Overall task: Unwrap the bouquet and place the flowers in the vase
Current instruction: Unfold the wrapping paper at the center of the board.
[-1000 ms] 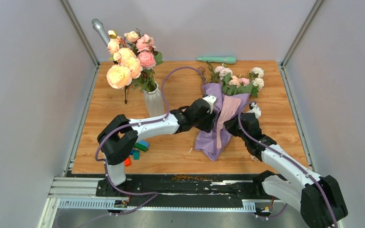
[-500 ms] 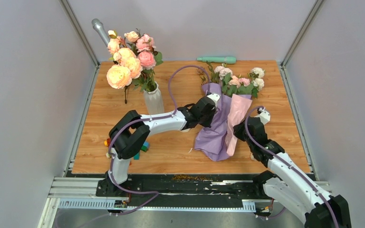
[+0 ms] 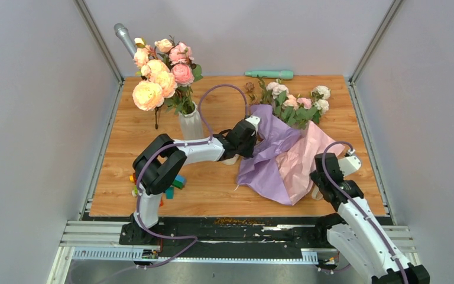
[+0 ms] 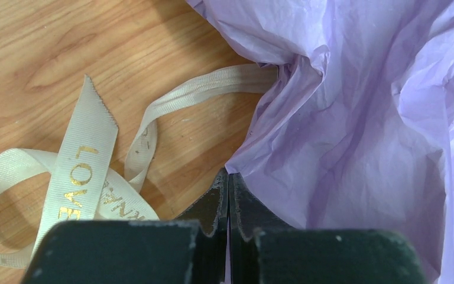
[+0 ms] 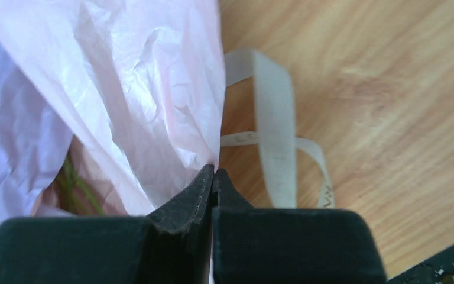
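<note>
The bouquet [image 3: 282,125] lay on the wooden table [image 3: 118,155], its lilac paper [image 3: 261,168] spread open, the pink inner side turned to the right and the small roses [image 3: 295,102] at the far end. The left gripper [image 3: 250,128] met the paper's left edge and the right gripper [image 3: 315,176] its right edge. A white vase [image 3: 190,125] holding big peach blooms [image 3: 153,83] stood at the far left.

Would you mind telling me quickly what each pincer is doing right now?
Left pincer: closed, pinching the wrapping paper at its lilac edge.
Right pincer: closed, pinching the same paper's pink edge.
</note>
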Tool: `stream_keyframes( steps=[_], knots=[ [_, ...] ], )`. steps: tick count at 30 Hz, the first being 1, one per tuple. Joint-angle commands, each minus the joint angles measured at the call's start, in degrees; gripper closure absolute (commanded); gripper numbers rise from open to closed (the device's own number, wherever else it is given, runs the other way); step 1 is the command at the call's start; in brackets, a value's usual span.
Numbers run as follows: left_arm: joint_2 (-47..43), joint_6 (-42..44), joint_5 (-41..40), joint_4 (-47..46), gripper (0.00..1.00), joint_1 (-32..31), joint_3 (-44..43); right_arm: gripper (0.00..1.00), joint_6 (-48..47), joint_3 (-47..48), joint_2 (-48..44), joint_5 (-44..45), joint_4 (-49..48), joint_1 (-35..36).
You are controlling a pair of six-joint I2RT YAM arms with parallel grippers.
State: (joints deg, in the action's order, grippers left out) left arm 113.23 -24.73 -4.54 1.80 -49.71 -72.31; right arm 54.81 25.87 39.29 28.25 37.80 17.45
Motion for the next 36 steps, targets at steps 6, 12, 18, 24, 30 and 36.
stream_keyframes(
  steps=[6, 12, 18, 24, 30, 36],
  knots=[
    [-3.5, -2.1, 1.5, -5.0, 1.0, 0.3, 1.1, 1.0, 8.6, -0.3, 6.3, -3.5, 5.4, -12.0],
    [-4.0, -2.8, 2.2, -6.2, 1.0, 0.3, 1.8, 1.0, 14.3, 0.2, 12.3, -4.8, 9.5, -13.8],
    [-4.1, -2.9, 2.2, -6.3, 1.0, 0.3, 1.7, 1.0, 18.0, -0.8, 11.3, -4.8, 11.2, -14.1],
    [-3.8, -2.5, 3.7, -5.7, 1.0, 0.3, 0.6, 0.82, 12.1, 2.7, 7.8, -1.4, 11.5, -14.2],
    [-4.9, -2.2, 4.2, -4.7, 0.83, 0.3, -0.5, 0.39, 2.7, 7.4, 2.4, 6.0, 13.9, -14.3],
    [-8.4, -1.7, 5.1, -3.3, 0.55, 0.3, -0.6, 0.16, -6.8, 8.8, -4.4, 6.7, 10.9, -14.3]
  ],
)
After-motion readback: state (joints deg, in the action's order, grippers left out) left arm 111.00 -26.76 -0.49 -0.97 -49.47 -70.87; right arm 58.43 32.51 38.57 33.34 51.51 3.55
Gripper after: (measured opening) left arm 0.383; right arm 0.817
